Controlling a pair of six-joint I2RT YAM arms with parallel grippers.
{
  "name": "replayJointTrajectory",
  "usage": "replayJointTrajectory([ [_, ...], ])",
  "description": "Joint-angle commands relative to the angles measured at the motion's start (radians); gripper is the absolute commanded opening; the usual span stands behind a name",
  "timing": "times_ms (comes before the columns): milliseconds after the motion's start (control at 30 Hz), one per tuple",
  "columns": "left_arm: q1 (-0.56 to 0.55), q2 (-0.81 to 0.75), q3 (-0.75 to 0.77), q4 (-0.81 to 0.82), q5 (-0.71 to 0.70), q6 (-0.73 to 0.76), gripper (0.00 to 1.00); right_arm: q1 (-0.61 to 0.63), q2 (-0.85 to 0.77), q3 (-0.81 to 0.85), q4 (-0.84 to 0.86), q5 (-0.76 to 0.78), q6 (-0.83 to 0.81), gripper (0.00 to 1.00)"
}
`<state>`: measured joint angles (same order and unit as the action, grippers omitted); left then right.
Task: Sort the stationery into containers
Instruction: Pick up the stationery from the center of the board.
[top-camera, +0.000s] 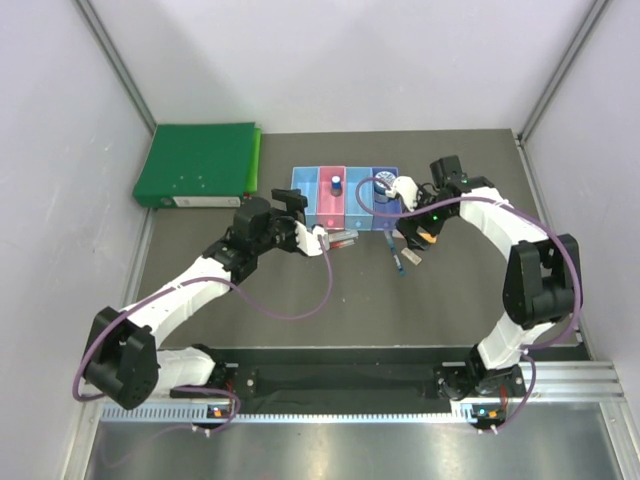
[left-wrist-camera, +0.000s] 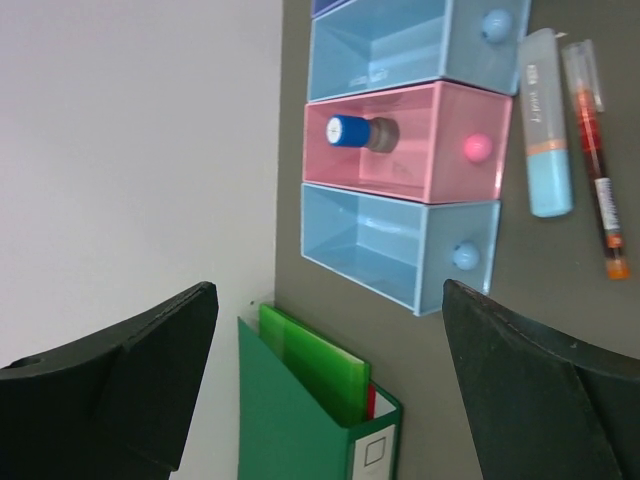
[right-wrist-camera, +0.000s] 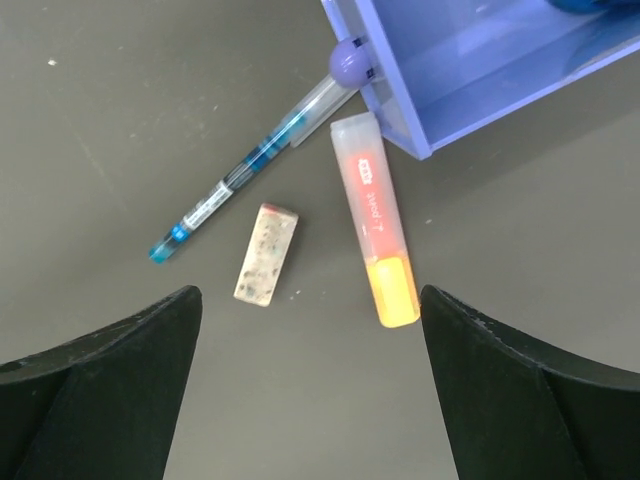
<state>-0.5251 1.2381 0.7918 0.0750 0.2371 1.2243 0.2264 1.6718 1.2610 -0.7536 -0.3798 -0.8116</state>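
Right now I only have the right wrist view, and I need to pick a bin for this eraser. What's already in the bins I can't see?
Observer: The pink bin holds a small blue-capped bottle.
Operator: And the end bin on the left?
Observer: That light blue bin is empty.
Operator: Anything loose over there?
Observer: A blue highlighter and a red pen lie side by side in front of the bins.
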Motion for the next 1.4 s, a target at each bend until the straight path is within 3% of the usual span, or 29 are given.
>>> replayJointTrajectory([
  [0, 0.004, -0.035, -0.002, 0.123, -0.033, -0.005, 0.99, -0.007, 0.016, -0.029, 0.098, -0.005, -0.005, 0.88],
  [500, 0.007, -0.023, 0.020, 0.132, -0.050, 0.026, 0.99, -0.004, 0.101, -0.095, 0.154, 0.027, 0.057, 0.73],
  [1000, 0.028, -0.026, 0.020, 0.121, -0.010, 0.037, 0.99, 0.065, 0.028, -0.170, 0.188, 0.061, 0.158, 0.62],
  [1367, 0.042, -0.042, 0.011, 0.109, 0.010, 0.046, 0.99, 0.090, 0.077, -0.190, 0.263, 0.096, 0.212, 0.46],
])
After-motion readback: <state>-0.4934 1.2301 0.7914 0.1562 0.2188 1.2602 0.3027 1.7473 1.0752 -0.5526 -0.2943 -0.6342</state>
